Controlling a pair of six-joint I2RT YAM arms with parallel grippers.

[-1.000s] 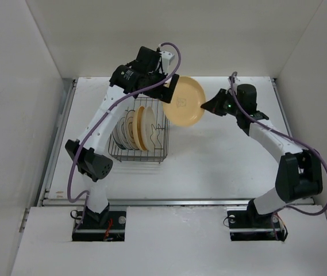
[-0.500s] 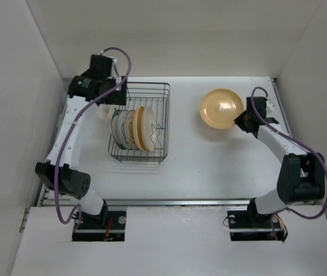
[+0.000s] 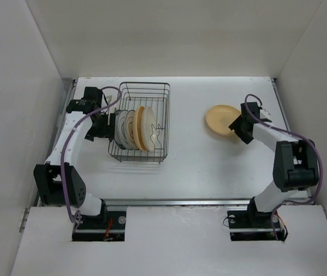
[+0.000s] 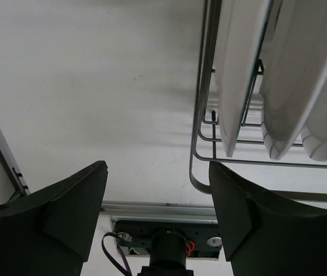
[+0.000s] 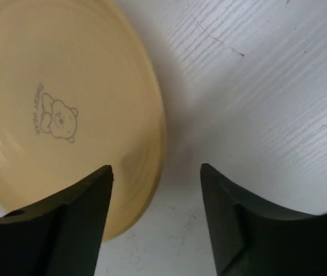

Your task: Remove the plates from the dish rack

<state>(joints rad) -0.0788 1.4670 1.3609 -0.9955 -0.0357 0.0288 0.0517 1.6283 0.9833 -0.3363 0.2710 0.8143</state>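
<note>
The left gripper [image 3: 102,125] hangs just outside the left wall of the dish rack [image 3: 146,85], fingers apart and empty, its arm bowed out leftward. The racked plates [image 3: 131,127] stand on edge just to its right, faces toward it (the right arm is far off). The right gripper [image 3: 239,127], likewise apart, sits at the rim of the tan plate [image 3: 219,117] on the table [image 3: 197,167].

Your dish rack [image 3: 149,95] sits left of the table's [image 3: 209,167] middle, with the plates [image 3: 133,129] standing on edge in its near half. A lone plate [image 3: 219,119] lies on the table, well apart at the rack's 3 o'clock. The left gripper [image 3: 106,124] is at the rack's 9 o'clock, the right gripper [image 3: 239,127] at that plate's 4 o'clock.
</note>
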